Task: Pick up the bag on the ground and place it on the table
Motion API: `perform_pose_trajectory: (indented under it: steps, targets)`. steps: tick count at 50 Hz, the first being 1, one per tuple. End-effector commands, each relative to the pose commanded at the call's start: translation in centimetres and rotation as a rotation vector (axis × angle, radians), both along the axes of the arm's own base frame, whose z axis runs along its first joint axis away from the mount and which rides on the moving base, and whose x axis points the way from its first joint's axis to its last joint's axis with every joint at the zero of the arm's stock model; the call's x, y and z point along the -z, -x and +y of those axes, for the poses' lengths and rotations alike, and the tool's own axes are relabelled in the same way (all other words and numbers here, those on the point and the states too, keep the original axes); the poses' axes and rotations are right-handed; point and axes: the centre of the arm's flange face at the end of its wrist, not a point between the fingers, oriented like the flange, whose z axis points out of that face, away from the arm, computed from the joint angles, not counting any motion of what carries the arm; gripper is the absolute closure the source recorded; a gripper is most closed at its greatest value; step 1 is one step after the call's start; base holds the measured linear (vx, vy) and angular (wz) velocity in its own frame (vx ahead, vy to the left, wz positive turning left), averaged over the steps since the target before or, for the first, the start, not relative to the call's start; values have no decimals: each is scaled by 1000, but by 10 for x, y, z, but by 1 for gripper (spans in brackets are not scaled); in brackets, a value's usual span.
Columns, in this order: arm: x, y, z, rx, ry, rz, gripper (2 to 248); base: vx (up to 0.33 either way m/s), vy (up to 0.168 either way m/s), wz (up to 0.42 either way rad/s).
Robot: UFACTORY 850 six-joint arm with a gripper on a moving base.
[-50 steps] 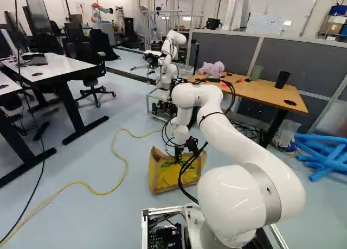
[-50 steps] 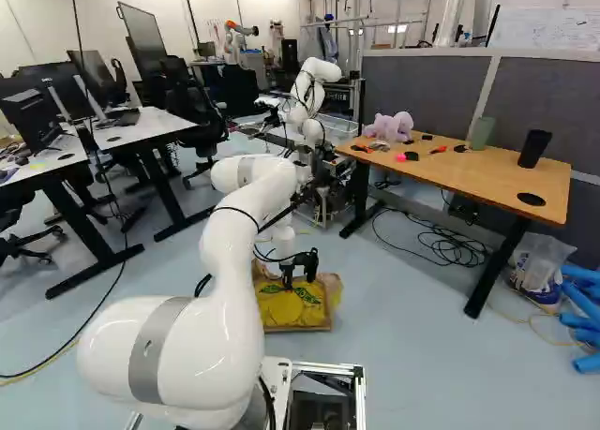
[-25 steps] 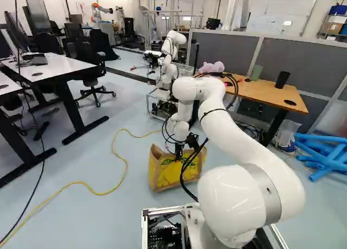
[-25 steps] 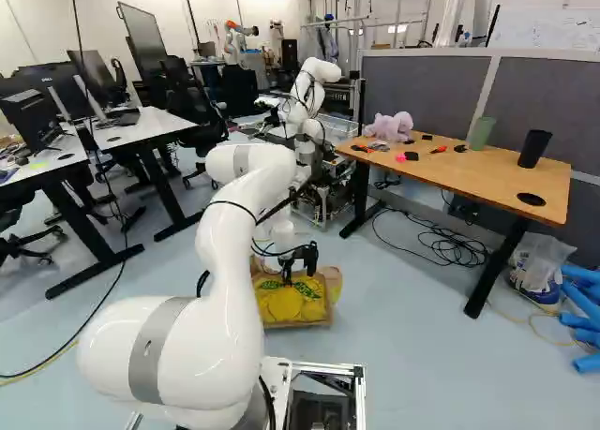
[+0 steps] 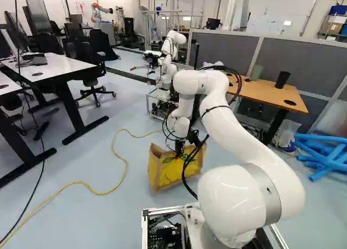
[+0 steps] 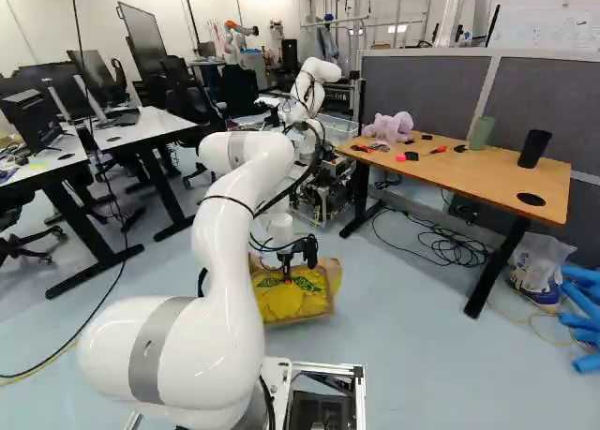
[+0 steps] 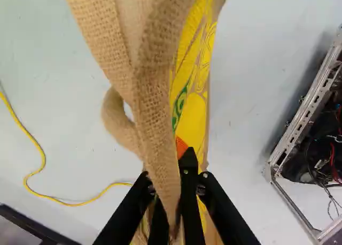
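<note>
The gripper [image 5: 179,149] hangs over the top of the tan and yellow bag [image 5: 169,172] in the left base view. From the right base view too, the gripper [image 6: 287,268] is at the bag's upper edge. In the wrist view the gripper [image 7: 172,173] is shut on the bag [image 7: 152,90], a fold of its burlap pinched between the fingers. An orange pad [image 7: 181,147] shows beside the cloth. The bag stands roughly upright, slightly tilted; whether its base touches the floor I cannot tell. The wooden table [image 6: 469,175] stands beyond it, to the right.
A purple plush toy [image 6: 389,126], a green cup [image 6: 482,132] and a black cup [image 6: 534,149] stand on the table. Another robot [image 5: 169,53] is behind the bag. Blue tubes [image 5: 325,154] lie at the right, a yellow cable [image 5: 103,192] on the floor at the left.
My arm has raised the gripper, drawing the bag's top upward with it. The bag looks taller and its lower edge has shifted slightly. The base has not moved.
</note>
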Motion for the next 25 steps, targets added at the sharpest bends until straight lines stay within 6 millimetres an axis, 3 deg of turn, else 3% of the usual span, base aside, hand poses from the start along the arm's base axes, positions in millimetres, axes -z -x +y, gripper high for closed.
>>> perform_pose_trajectory:
  steps: [25]
  targets:
    - [-38, 4, -1, -110, 6, -19, 228, 0, 0, 0]
